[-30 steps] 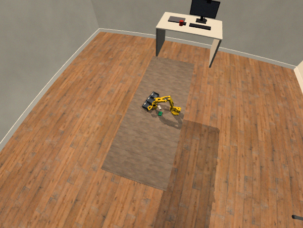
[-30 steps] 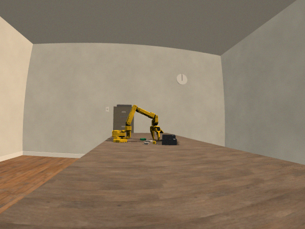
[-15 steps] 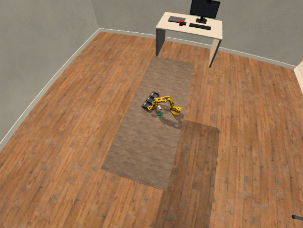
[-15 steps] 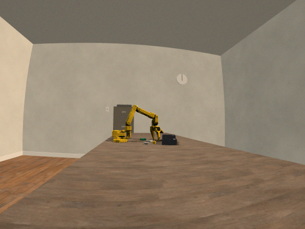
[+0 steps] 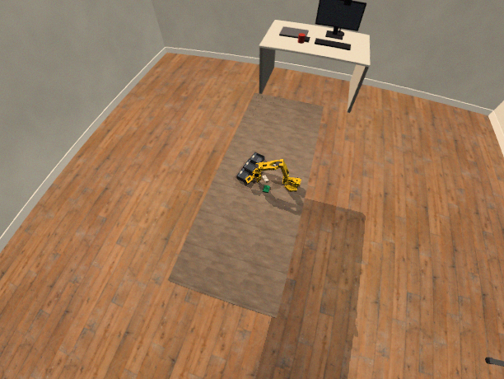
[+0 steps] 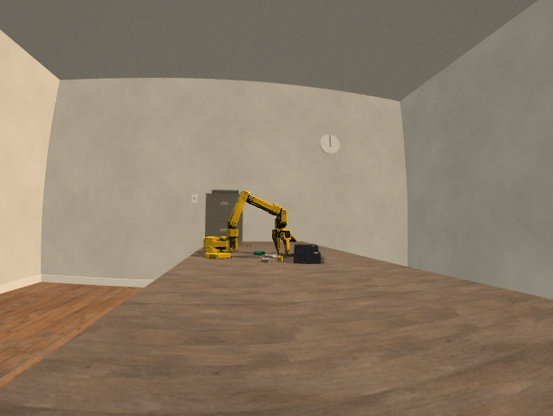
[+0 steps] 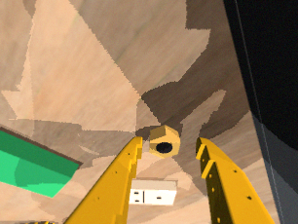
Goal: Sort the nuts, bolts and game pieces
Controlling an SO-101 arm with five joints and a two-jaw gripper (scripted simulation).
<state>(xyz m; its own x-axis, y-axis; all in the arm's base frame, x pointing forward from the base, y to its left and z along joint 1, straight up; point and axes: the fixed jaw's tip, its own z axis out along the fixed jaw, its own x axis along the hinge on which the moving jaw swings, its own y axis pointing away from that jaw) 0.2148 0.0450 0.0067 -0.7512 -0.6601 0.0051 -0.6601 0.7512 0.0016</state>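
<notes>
In the wrist view a yellow hex nut point(image 7: 165, 141) lies flat on the table, right between my gripper's point(image 7: 168, 145) two yellow fingertips. The fingers stand apart on either side of it with a small gap to each, so the gripper is open and holds nothing. A white domino point(image 7: 152, 192) lies just behind the nut, under the fingers. The dark bins point(image 7: 273, 97) stand close on the right; I cannot read their letters. In the top view the arm point(image 5: 277, 170) reaches down beside the bins point(image 5: 249, 168).
A green block point(image 7: 34, 166) lies to the left of the fingers and also shows in the top view point(image 5: 267, 189). The bin wall is close to the right finger. The arm's base point(image 5: 293, 184) stands to the left of these things in the exterior view.
</notes>
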